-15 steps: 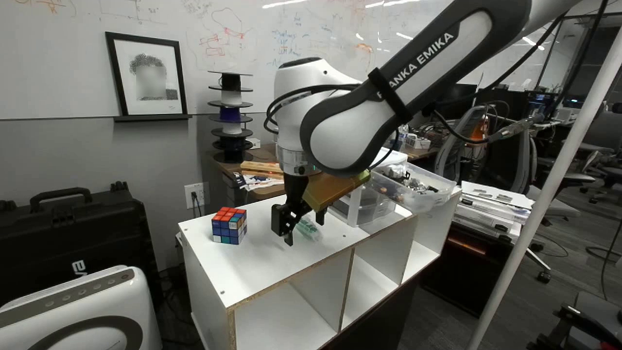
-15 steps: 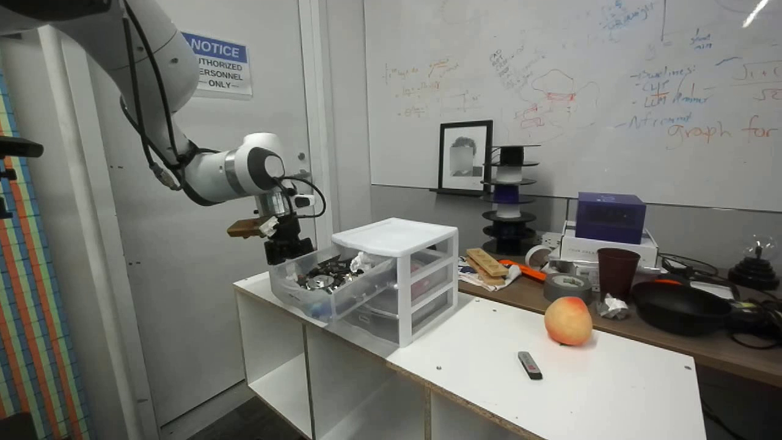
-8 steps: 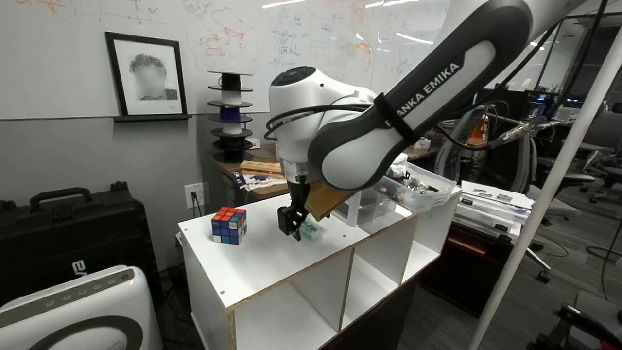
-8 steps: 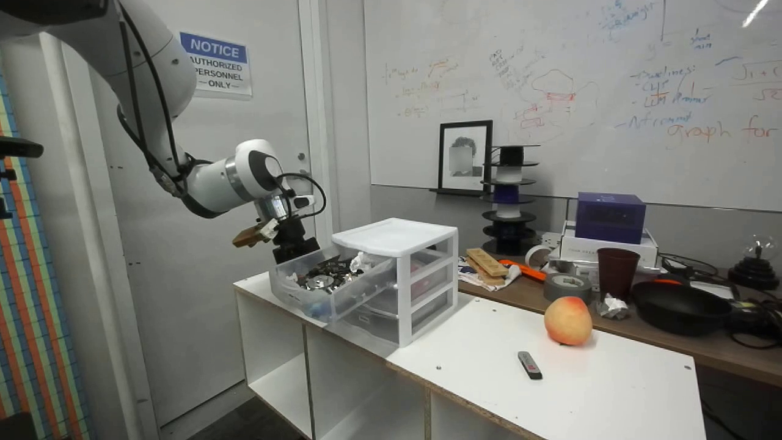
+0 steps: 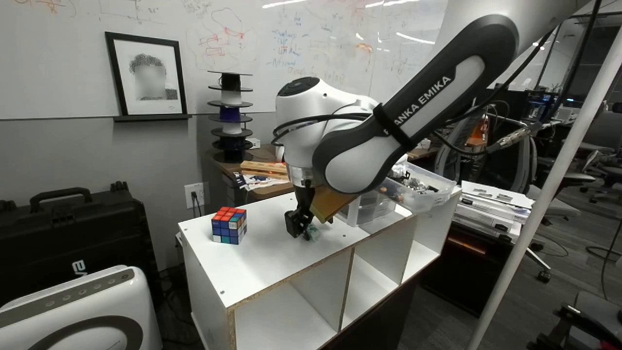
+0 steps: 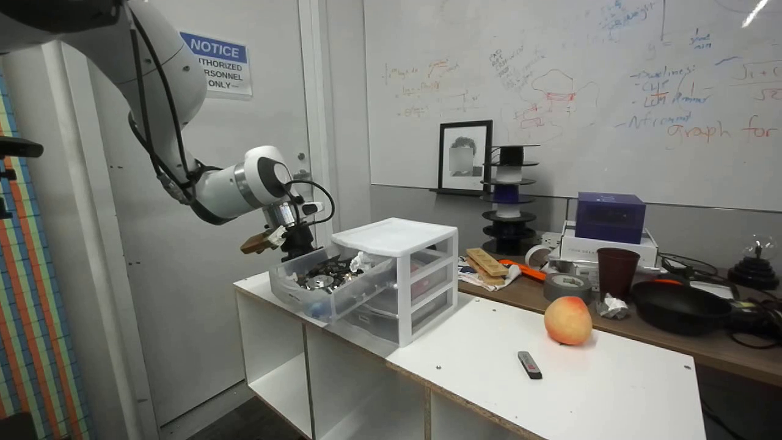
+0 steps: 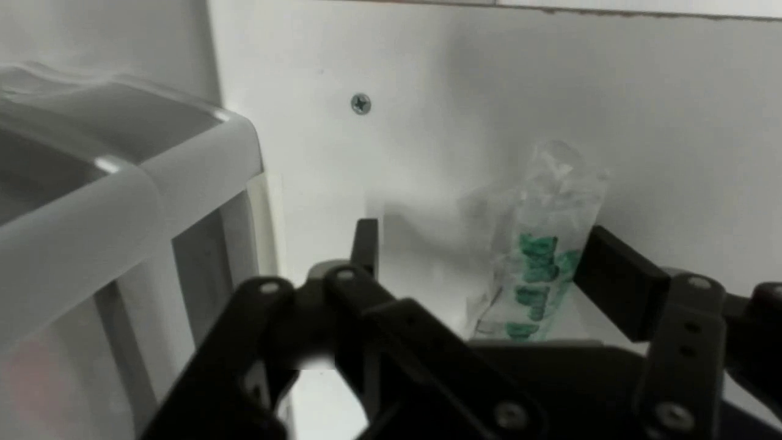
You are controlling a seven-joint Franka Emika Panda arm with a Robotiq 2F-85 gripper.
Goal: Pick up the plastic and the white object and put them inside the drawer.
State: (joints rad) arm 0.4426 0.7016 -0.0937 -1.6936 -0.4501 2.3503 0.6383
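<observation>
The plastic is a clear crumpled wrapper with green marks [image 7: 534,269], lying on the white cabinet top. It also shows in an exterior view [image 5: 314,233], partly behind a fingertip. My gripper [image 7: 486,263] is open, low over the wrapper. The wrapper lies between the fingers, close to the right finger; I cannot tell if they touch. The gripper is also in both exterior views [image 5: 310,225] [image 6: 297,244]. The drawer [image 6: 361,299] is the top one of the small unit, pulled open, holding loose dark and metallic bits. A crumpled white thing [image 6: 361,261] lies in it; I cannot tell whether it is the white object.
The drawer unit's frame [image 7: 201,153] stands close left of the gripper in the wrist view. A Rubik's cube [image 5: 229,225] stands on the cabinet top [image 5: 252,262]. A peach [image 6: 568,321] and a small grey stick [image 6: 529,365] lie on the other part.
The arm has lowered, and the gripper has moved a little right in both exterior views, over the plastic wrapper, which is now more covered. The gripper has begun to close.
</observation>
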